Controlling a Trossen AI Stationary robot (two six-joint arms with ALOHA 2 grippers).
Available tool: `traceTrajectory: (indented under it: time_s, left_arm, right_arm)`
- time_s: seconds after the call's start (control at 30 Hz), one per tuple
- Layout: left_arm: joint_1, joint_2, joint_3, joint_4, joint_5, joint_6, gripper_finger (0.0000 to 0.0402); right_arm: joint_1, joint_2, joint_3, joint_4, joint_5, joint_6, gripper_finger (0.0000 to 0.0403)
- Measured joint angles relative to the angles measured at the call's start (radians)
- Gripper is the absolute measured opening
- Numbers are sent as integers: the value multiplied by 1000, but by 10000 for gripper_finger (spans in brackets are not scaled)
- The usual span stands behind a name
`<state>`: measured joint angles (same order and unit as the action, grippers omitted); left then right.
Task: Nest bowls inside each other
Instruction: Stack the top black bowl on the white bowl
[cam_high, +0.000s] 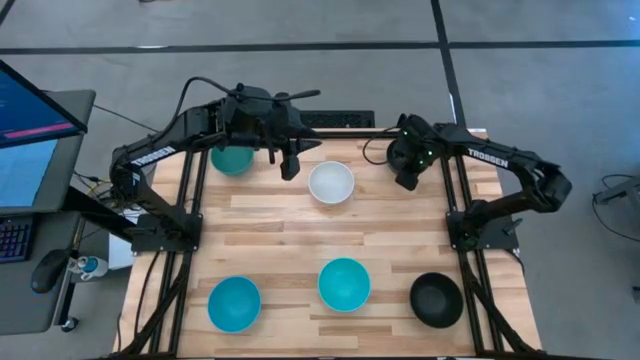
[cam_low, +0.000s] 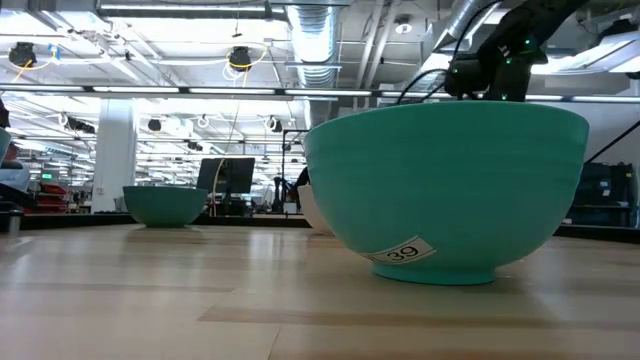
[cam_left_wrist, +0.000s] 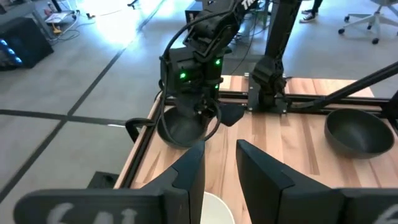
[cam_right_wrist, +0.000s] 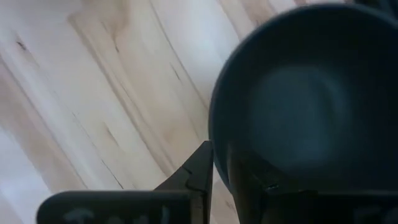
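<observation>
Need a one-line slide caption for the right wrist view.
Right gripper reaching for the rim of a black bowl on the wooden table.

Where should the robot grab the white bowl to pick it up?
Probably at the rim. The white bowl sits upright with its mouth open to the ceiling, so one finger can slip inside and one outside the thin edge. The left tool hangs beside it with fingers apart, so coming straight down on the near edge looks easiest.

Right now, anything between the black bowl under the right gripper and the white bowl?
Nothing visible. Only bare table lies between the black bowl, under the right gripper, and the white bowl. The open left gripper hovers on the white bowl's other side.
</observation>
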<state>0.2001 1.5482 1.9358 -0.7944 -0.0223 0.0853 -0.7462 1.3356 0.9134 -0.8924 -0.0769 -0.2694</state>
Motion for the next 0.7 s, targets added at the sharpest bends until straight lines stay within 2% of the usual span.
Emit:
traceTrajectory:
  time_s: [0.33,0.7]
  left_arm:
    - [-1,0,0,0,0,5,84]
    - [-1,-1,0,0,0,5,84]
  right_arm:
    - [-13,80,0,-22,-13,11,70]
    - [6,25,0,-50,-19,7,70]
